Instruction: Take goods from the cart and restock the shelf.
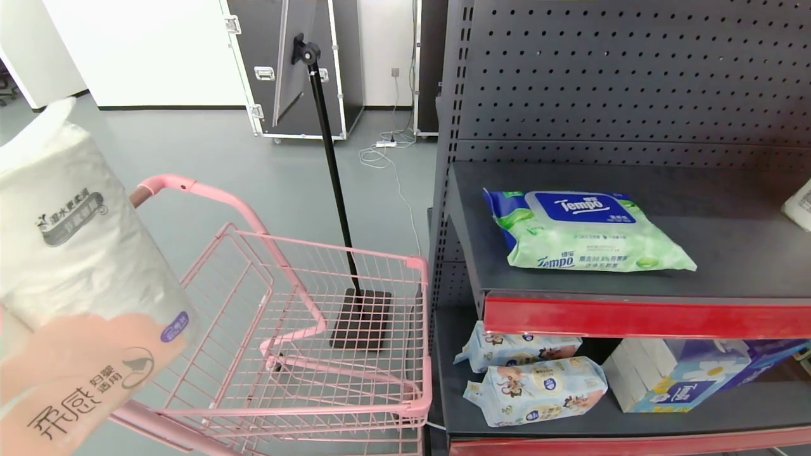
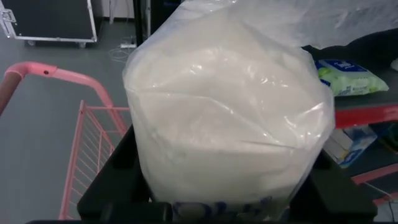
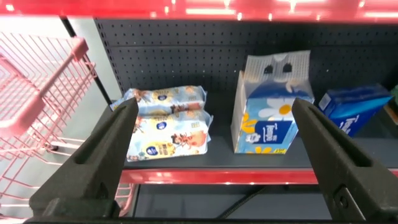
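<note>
Near cart handle point(image 1: 168, 183), L claw point(image 2: 224, 193) holds tissue pack point(image 1: 76, 253) (plastic-wrapped).

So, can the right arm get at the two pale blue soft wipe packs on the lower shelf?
Probably yes. The right gripper, fingers open and empty, faces the pale blue wipe packs at the dark lower shelf's front with nothing between; the red shelf edge overhead limits headroom.

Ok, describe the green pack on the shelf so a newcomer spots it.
Find the dark pegboard shelf right of the pink cart. The green pack lies flat on its upper board. Its blue label sets it apart; packs below are pale blue.
</note>
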### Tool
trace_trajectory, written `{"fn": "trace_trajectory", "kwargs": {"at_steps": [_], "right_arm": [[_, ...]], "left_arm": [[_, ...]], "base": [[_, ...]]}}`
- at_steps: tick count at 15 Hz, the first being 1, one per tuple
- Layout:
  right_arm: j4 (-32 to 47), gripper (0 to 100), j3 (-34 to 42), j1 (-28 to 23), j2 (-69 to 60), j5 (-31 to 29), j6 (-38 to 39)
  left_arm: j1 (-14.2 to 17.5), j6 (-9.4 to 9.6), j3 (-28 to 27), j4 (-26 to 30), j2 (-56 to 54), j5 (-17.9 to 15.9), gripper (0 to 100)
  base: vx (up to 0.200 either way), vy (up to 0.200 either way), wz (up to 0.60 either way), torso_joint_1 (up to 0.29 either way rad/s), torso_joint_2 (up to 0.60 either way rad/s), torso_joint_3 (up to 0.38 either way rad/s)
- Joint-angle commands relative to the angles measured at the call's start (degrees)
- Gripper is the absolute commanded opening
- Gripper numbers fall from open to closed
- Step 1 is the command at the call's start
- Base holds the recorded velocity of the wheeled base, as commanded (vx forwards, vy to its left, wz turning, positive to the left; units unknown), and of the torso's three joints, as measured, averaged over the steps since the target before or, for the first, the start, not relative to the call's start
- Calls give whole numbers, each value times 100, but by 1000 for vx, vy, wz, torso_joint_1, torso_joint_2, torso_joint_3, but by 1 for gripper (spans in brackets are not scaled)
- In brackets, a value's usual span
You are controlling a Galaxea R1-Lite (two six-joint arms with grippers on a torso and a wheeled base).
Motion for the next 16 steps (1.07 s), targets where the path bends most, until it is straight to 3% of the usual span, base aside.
{"fn": "trace_trajectory", "kwargs": {"at_steps": [1, 5, 7, 9, 16], "right_arm": [[2, 100, 1, 0, 2, 1, 2], [2, 100, 1, 0, 2, 1, 2], [2, 100, 1, 0, 2, 1, 2], [2, 100, 1, 0, 2, 1, 2], [2, 100, 1, 0, 2, 1, -6]], "left_arm": [[19, -8, 39, 9, 70, 75, 0], [27, 18, -13, -52, 245, 251, 0], [63, 273, -40, -96, 368, 260, 0], [89, 308, -40, -96, 368, 260, 0], [89, 343, -13, -96, 360, 260, 0]], "base": [[0, 0, 0, 198, -554, -364], [0, 0, 0, 222, -589, -380], [0, 0, 0, 205, -500, -310], [0, 0, 0, 166, -418, -251], [0, -29, 0, 14, -32, -16]]}}
